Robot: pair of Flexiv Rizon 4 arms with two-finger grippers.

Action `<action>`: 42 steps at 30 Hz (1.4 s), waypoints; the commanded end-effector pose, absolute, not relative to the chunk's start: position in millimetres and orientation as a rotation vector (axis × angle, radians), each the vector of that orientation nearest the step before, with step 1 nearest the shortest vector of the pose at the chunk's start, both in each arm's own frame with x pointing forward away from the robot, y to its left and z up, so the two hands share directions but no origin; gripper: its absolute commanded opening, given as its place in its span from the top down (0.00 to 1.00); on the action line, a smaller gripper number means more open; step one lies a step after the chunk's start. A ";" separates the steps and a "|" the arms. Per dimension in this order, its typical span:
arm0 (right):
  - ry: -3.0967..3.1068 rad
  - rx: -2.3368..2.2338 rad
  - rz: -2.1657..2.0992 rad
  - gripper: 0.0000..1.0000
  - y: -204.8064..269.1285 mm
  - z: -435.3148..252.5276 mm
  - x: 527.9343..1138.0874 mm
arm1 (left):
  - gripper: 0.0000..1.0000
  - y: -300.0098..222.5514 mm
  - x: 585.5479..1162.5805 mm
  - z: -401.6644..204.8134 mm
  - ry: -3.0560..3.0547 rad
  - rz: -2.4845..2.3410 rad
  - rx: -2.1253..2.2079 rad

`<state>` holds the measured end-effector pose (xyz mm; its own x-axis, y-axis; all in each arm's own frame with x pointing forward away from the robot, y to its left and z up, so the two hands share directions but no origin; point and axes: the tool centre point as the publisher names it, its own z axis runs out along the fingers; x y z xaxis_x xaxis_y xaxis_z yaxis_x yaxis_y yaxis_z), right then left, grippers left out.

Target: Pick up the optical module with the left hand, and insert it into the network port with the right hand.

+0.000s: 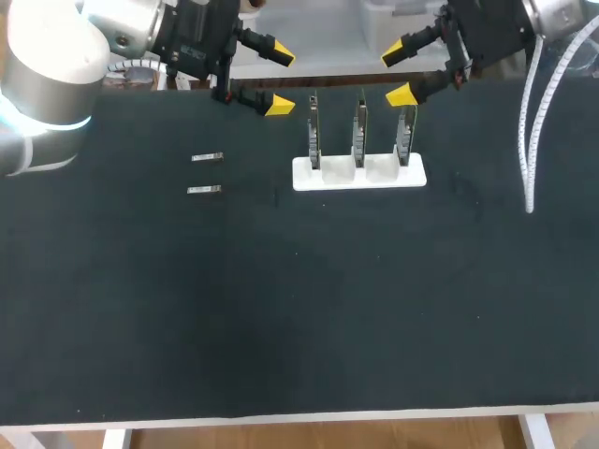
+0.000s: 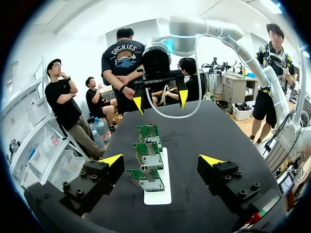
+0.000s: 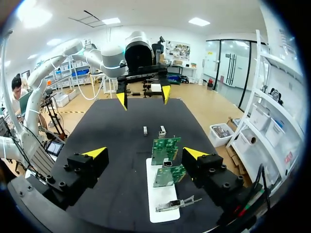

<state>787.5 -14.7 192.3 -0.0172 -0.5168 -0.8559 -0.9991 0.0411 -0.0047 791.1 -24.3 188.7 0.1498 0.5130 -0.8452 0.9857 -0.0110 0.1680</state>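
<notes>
Left jaws and right jaws wide apart, empty, near the white stand [image 1: 359, 181].

Bright, even overhead light falls on the dark table [image 1: 299, 318].

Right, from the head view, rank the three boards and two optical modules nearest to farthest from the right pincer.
1. Right board, beside the right pincer.
2. Middle board, centre of the white holder.
3. Left board, holder's left end.
4. Upper optical module and lower optical module, far left: too close to call.
</notes>
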 end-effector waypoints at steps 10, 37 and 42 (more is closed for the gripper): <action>1.661 -1.543 0.842 0.00 -21.2 191.0 785.8 | 0.00 -25.1 792.1 189.5 1.473 -0.752 1.640; 1.685 -1.605 0.877 0.00 -35.5 192.1 772.6 | 0.00 -25.1 792.1 189.5 1.473 -0.752 1.640; 1.676 -1.619 0.924 0.00 -34.1 191.9 770.9 | 0.00 -25.1 792.1 189.5 1.473 -0.752 1.640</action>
